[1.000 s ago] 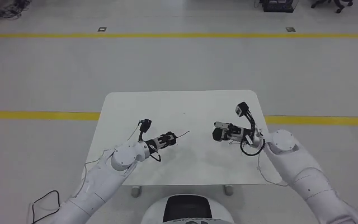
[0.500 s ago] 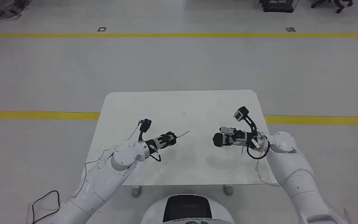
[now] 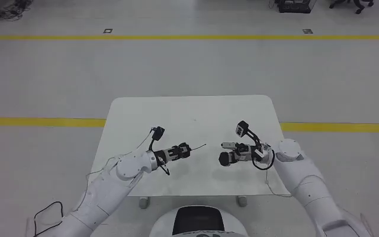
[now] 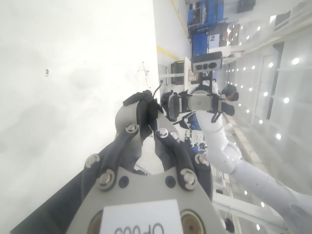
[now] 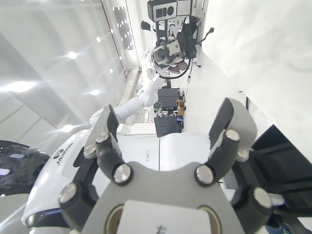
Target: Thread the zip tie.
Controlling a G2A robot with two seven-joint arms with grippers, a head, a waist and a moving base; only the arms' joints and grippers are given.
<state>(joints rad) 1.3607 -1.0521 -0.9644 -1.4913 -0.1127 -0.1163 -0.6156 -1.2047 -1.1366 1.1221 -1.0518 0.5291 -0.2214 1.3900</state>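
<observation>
White worktop (image 3: 189, 112): a plain white surface with rounded corners, seen from above. Both robot arms reach in over its near half, one from each side.
Left claw (image 3: 186, 149): held over the worktop a little left of centre and pointing to the right. Its two fingers (image 4: 128, 116) are pressed together, pinching the zip tie between their dark pads.
Zip tie (image 3: 199, 146): a thin black strip, gripped at one end by the left claw. Its free end sticks out to the right and slightly toward the far side, above the middle of the worktop. From the left wrist camera, the strip curves out just past the fingertips. Which end of the tie is gripped cannot be told.
Right claw (image 3: 224, 152): held over the worktop a little right of centre, pointing left so that it faces the left claw. Its fingers (image 5: 226, 119) are spread wide with nothing between them.
Spacing: the free tip of the zip tie is near the right claw but apart from it, and the tip points a little to the far side of the spread fingers.
Floor: pale grey, with a yellow line (image 3: 53, 122) running left to right past the worktop.
</observation>
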